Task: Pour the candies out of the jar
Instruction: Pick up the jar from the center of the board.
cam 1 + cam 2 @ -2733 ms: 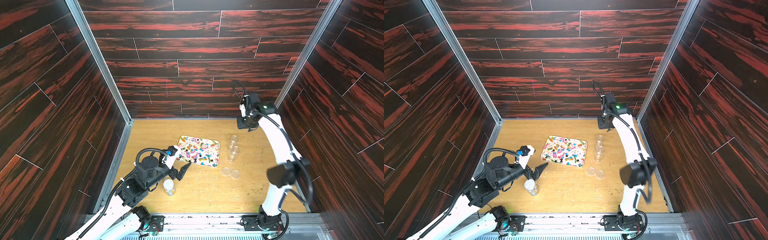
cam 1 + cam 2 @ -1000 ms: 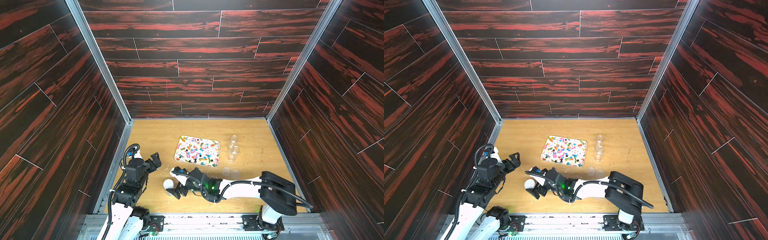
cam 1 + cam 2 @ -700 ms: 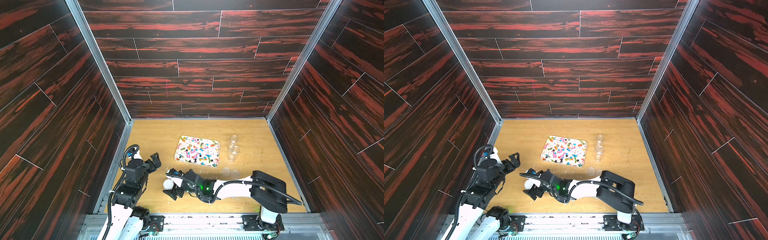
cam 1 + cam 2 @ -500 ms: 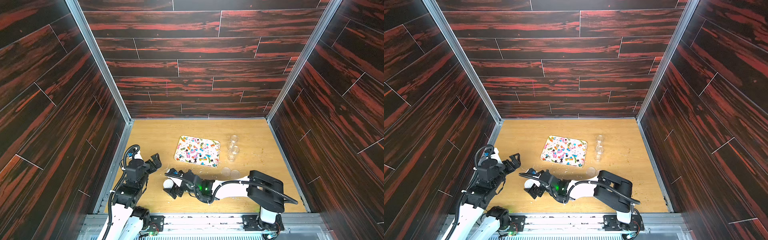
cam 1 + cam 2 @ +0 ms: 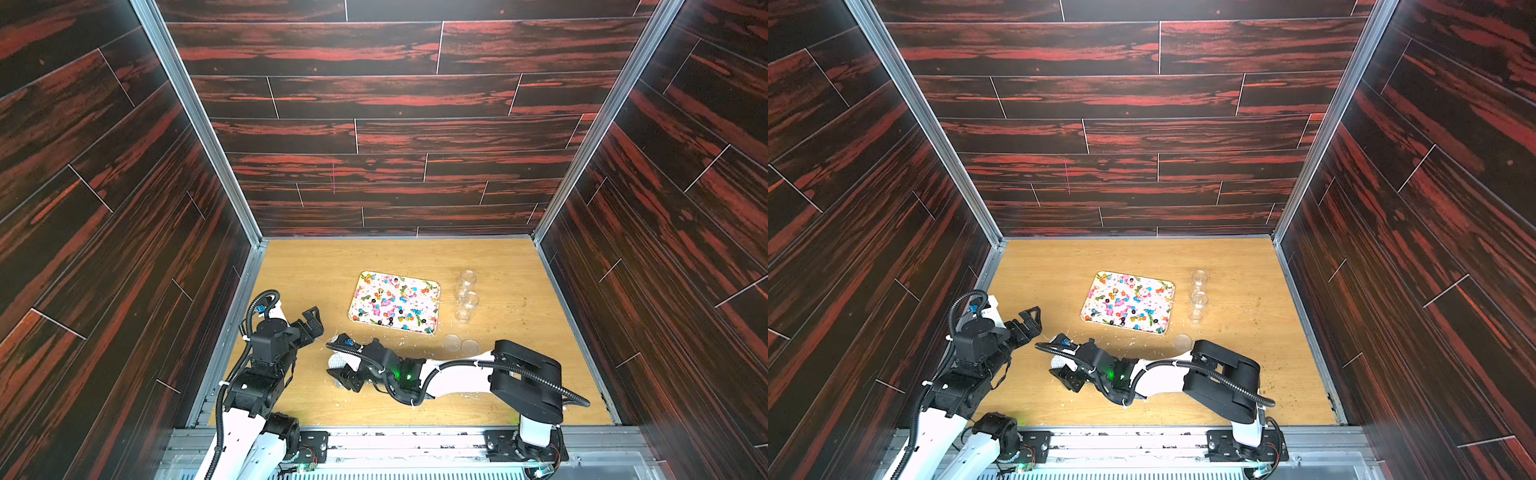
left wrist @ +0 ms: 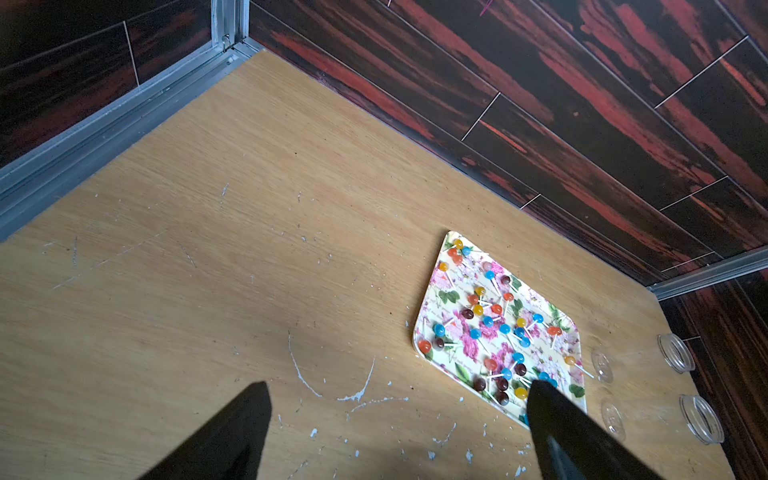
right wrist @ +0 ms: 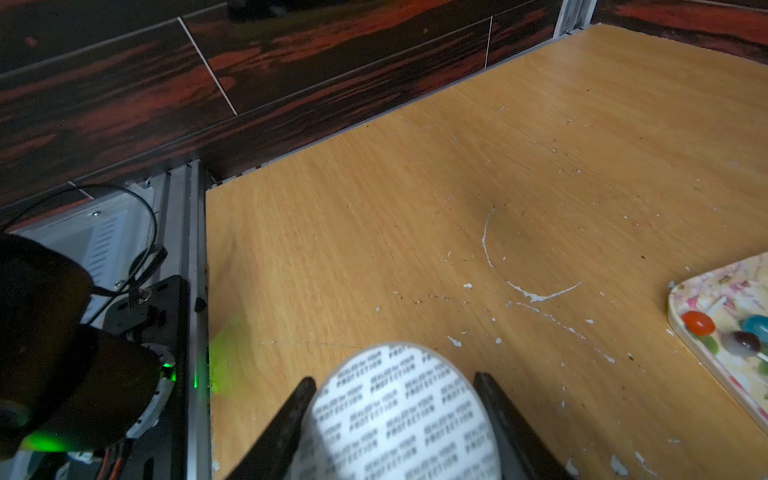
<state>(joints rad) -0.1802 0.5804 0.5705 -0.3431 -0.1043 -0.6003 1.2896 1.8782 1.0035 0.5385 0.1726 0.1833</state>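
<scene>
1. The wooden tabletop (image 5: 316,266) carries everything and is flecked with white scraps (image 7: 536,296) toward its front edge
2. The flowered tray (image 5: 368,296) lies flat at about the middle of the tabletop
3. The right gripper (image 7: 393,378) sits low over the tabletop, near the front edge and left of its middle. Its jaws stand part-way closed, with one of the black fingers (image 7: 286,424) on each side of the jar, close against its top. I cannot tell whether they press it or only flank it
4. The left gripper (image 6: 401,385) hangs above the tabletop near its left edge, jaws spread wide with nothing between them
5. The jar (image 7: 399,419) stands upright between the right gripper's fingers. A white printed seal (image 7: 415,399) covers its mouth and hides what is inside. It shows as a white patch in both top views (image 5: 1057,362)
6. A short row of clear jars (image 5: 468,277) stands just beside the tray, on the side toward the right edge
7. Two clear round lids (image 5: 451,343) lie flat near the tray's front right corner
8. The candies (image 6: 488,321) lie scattered over the tray, orange, red, blue and dark, many on thin pale sticks. They are well clear of the right gripper's fingers, though the tray's front left corner is near that gripper
</scene>
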